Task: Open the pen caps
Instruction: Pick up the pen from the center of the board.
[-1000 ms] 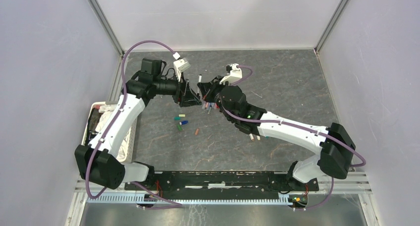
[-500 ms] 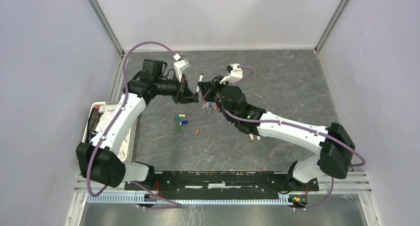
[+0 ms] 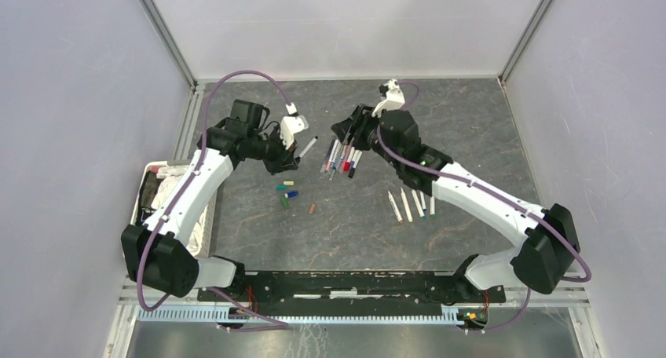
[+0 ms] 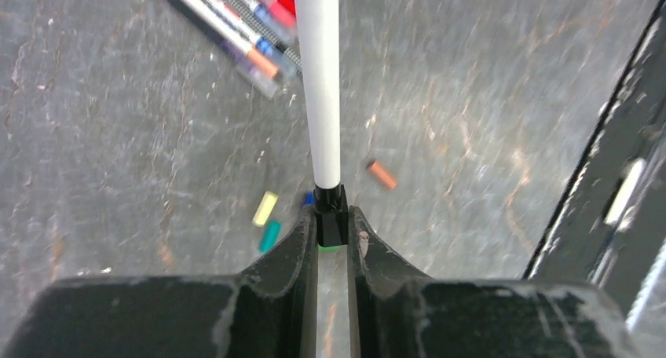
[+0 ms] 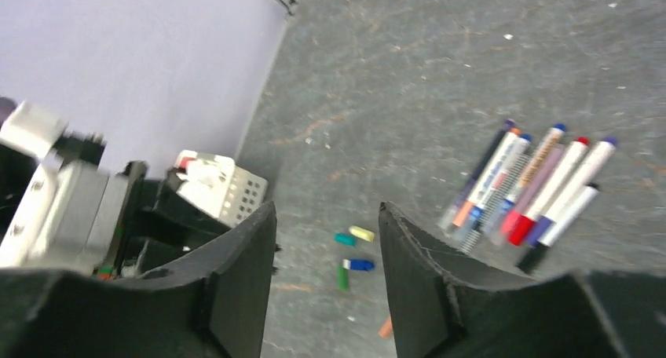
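Note:
My left gripper (image 3: pixel 293 158) (image 4: pixel 331 218) is shut on the black end of a white-barrelled pen (image 3: pixel 308 146) (image 4: pixel 322 83), which sticks out from the jaws above the table. My right gripper (image 3: pixel 343 128) (image 5: pixel 326 217) stands open and empty, apart from it at the back. Loose pen caps lie below on the table: yellow (image 4: pixel 265 208) (image 5: pixel 362 233), teal (image 4: pixel 269 235) (image 5: pixel 344 239), blue (image 5: pixel 359 264), green (image 5: pixel 342 276) and orange (image 4: pixel 381 174). A bundle of capped pens (image 3: pixel 339 158) (image 5: pixel 526 189) lies just under the right gripper.
Several white pens (image 3: pixel 410 203) lie side by side to the right of centre, under the right forearm. A white basket (image 3: pixel 149 193) (image 5: pixel 216 187) holding cloth stands at the table's left edge, beneath the left arm. Pale lavender walls close in three sides.
The two grippers stood together on the pen; now the right one has opened and drawn back to the right. The left one has shut on the pen and carries it alone.

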Robot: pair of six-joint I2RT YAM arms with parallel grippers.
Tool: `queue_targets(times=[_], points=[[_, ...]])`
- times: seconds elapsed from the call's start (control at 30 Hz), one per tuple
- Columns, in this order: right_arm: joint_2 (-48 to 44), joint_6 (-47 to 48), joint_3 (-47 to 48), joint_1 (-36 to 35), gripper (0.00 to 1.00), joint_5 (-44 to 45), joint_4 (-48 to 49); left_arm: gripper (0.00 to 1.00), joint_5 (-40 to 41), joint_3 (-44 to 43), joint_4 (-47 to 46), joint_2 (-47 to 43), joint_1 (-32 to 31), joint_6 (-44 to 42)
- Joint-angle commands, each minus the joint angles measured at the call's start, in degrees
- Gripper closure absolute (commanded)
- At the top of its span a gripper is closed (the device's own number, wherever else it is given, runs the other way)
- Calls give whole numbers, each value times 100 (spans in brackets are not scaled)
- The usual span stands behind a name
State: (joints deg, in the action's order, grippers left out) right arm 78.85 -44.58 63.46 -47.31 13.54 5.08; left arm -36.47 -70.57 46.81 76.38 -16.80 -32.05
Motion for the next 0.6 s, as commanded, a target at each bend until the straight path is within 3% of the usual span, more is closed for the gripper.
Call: queue_targets(times=[0.0, 0.23, 0.57], points=[[231, 574, 705, 521, 42, -2022, -1254, 98, 974, 208, 706, -119, -159, -1952], [1341, 809, 1304, 639, 39, -4324, -1623, 98, 1321, 596, 912, -581, -576, -2860], [1978, 462, 1221, 483, 39, -5611, -1018, 98, 1701, 752, 913, -686, -1099, -3060]])
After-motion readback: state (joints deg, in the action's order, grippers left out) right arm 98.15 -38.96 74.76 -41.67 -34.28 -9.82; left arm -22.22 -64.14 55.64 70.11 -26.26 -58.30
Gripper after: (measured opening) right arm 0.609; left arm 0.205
